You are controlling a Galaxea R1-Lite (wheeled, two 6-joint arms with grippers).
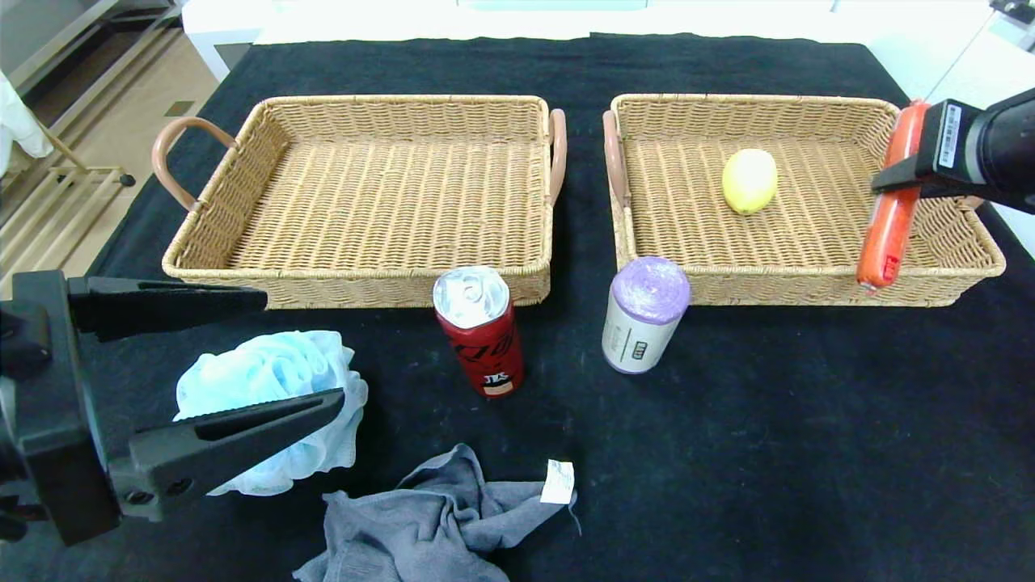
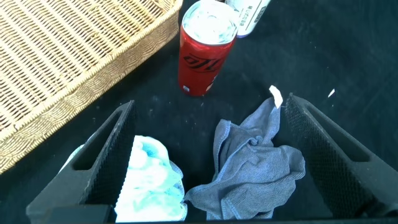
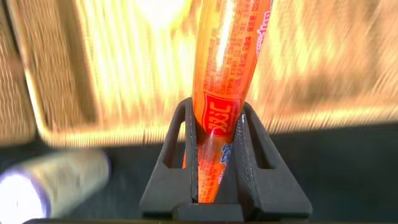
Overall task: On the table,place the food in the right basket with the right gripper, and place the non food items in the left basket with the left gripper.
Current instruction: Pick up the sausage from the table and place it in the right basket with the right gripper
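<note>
Currently the long orange plastic-wrapped sausage (image 1: 888, 206) is held front to back over the right side of the right woven wicker basket (image 1: 695, 284), clamped around its middle by the right gripper (image 1: 893, 178). In the right wrist view the two black fingers (image 3: 180, 158) press the sausage (image 3: 224, 74) from both sides with no gap showing. The near end appears to sit above the basket's front right rim; whether it touches the wicker I cannot tell. A yellow lemon (image 1: 749, 180) already lies on the basket floor, well apart from the sausage.

Judged step: food delivery to the right basket, at the carrying stage. Next move calls for carrying the sausage a little inward, clear of the rim, lowering it, then parting the fingers so it falls flat beside the lemon rather than tipping out over the edge.

Left gripper (image 1: 267, 356) hovers with jaws spread wide over the pale blue mesh bath sponge (image 1: 271, 404), holding nothing; the crumpled grey cloth (image 1: 428, 525) lies just beside it. The left woven wicker basket (image 1: 202, 267) holds nothing visible. A red drink can (image 1: 479, 331) and a purple-topped white cylindrical roll (image 1: 644, 314) stand on the black tablecloth (image 1: 768, 444) before the baskets, unsorted.
</note>
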